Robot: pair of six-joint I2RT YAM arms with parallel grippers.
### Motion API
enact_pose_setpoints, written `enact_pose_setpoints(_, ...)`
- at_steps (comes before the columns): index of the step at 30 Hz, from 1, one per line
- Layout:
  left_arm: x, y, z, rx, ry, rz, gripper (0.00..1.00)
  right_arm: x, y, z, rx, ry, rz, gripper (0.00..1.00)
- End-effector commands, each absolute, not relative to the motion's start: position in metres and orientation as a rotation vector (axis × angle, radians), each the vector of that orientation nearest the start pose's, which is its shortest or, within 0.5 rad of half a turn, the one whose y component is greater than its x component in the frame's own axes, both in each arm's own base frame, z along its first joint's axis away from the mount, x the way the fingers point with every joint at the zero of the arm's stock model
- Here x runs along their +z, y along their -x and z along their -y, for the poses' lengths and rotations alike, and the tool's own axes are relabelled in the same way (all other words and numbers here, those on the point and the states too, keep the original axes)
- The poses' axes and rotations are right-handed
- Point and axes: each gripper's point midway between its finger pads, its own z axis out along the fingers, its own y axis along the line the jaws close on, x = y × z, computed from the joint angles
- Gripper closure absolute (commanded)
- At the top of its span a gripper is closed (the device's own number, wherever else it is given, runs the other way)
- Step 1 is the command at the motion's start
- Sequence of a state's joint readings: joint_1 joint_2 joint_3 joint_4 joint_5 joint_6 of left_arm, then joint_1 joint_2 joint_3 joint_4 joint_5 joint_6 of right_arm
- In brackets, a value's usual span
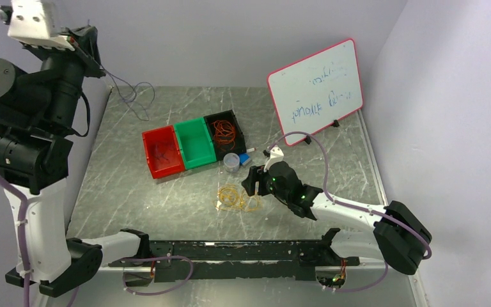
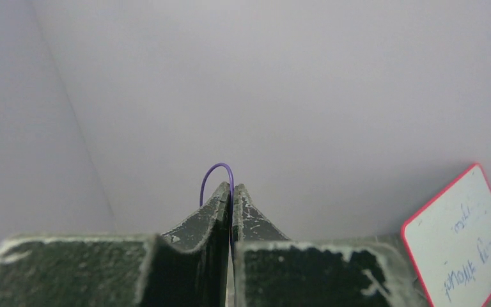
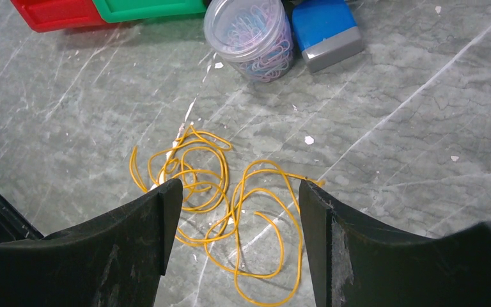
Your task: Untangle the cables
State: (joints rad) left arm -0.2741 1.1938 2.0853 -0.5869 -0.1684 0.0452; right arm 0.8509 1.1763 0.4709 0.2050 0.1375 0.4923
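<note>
Table (image 1: 134,185): grey, marbled.
Left gripper (image 2: 232,192): clenched on purple cable (image 2: 215,169), high up.
Right gripper (image 3: 240,195): spread wide over yellow cable (image 3: 220,199), loose loops on table.
Orange cable (image 1: 224,132): coiled in black bin (image 1: 230,115).

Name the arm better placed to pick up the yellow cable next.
Right. The right end effector hangs open just above the yellow cable; the left end effector is raised high, shut on the purple cable.

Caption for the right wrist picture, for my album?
Open end effector frames a tangled yellow cable on the marbled table, jar of paperclips behind.
</note>
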Motion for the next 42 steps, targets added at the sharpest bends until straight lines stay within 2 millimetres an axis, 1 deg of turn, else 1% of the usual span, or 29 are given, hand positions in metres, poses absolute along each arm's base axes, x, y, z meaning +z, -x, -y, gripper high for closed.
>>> enact_pose_setpoints(1,0.667,-0.258,0.041,-0.094,-0.060,-1.101,0.93,0.100,-0.236,-0.263,0.695,0.297,-2.086,0.29)
enact_pose_setpoints(3,0.674,-0.257,0.041,-0.093,-0.061,-1.075,0.93,0.100,-0.236,-0.263,0.693,0.298,-2.085,0.29)
enact_pose_setpoints(6,0.677,-0.261,0.043,-0.095,-0.063,-1.077,0.93,0.100,-0.235,-0.262,0.690,0.300,-2.087,0.29)
enact_pose_setpoints(9,0.669,-0.266,0.047,-0.112,-0.071,-1.097,0.93,0.099,-0.236,-0.261,0.684,0.299,-2.088,0.29)
enact_pose_setpoints(12,0.654,-0.275,0.049,-0.115,-0.070,-1.145,0.93,0.098,-0.235,-0.261,0.683,0.302,-2.090,0.29)
enact_pose_setpoints(15,0.625,-0.286,0.053,-0.125,-0.068,-1.216,0.93,0.098,-0.235,-0.261,0.683,0.309,-2.091,0.29)
enact_pose_setpoints(18,0.587,-0.300,0.055,-0.126,-0.058,-1.303,0.93,0.096,-0.235,-0.262,0.685,0.310,-2.095,0.29)
enact_pose_setpoints(22,0.538,-0.315,0.051,-0.093,-0.018,-1.402,0.93,0.095,-0.234,-0.264,0.691,0.320,-2.097,0.29)
enact_pose_setpoints(29,0.454,-0.334,0.046,-0.052,0.045,-1.546,0.93,0.095,-0.235,-0.266,0.694,0.321,-2.099,0.29)
enact_pose_setpoints(33,0.409,-0.346,0.041,0.004,0.062,-1.637,0.93,0.094,-0.234,-0.266,0.695,0.332,-2.103,0.29)
enact_pose_setpoints(39,0.362,-0.359,0.041,0.041,0.054,-1.753,0.93,0.095,-0.235,-0.266,0.691,0.332,-2.104,0.29)
enact_pose_setpoints(42,0.341,-0.366,0.037,0.064,0.080,-1.812,0.93,0.094,-0.234,-0.266,0.693,0.334,-2.105,0.29)
